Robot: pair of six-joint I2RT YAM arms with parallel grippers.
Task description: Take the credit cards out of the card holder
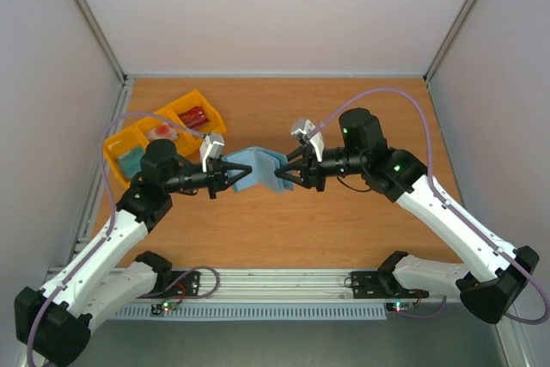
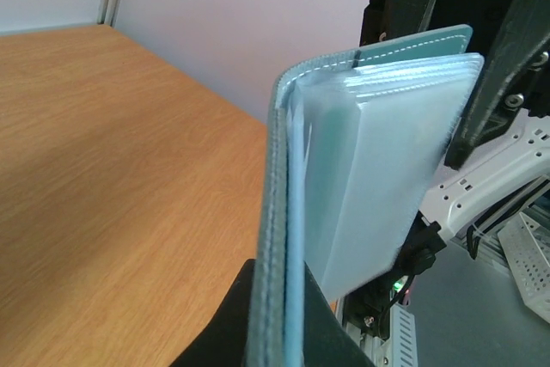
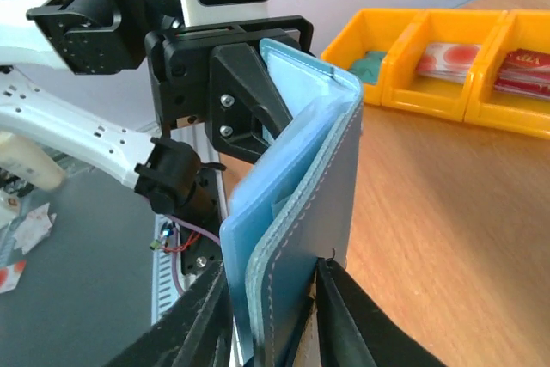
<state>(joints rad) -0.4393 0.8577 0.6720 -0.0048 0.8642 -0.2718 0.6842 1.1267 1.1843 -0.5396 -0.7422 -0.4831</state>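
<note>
The slate-blue card holder (image 1: 259,164) hangs half open above the table centre, between both grippers. My left gripper (image 1: 234,177) is shut on its left cover; in the left wrist view that cover's edge (image 2: 277,212) stands clamped in my gripper (image 2: 280,285). My right gripper (image 1: 282,175) is part open around the right cover (image 3: 322,186), seen at the bottom of the right wrist view (image 3: 275,281). Pale clear sleeves (image 2: 387,169) fan out inside; no card shows clearly in them. A teal card (image 3: 369,66) and a pinkish-red card (image 3: 451,58) lie in the tray.
A yellow three-compartment tray (image 1: 199,99) stands at the back left of the table, with a red item (image 1: 193,116) in its far compartment. White walls enclose the table on three sides. The aluminium rail runs along the near edge.
</note>
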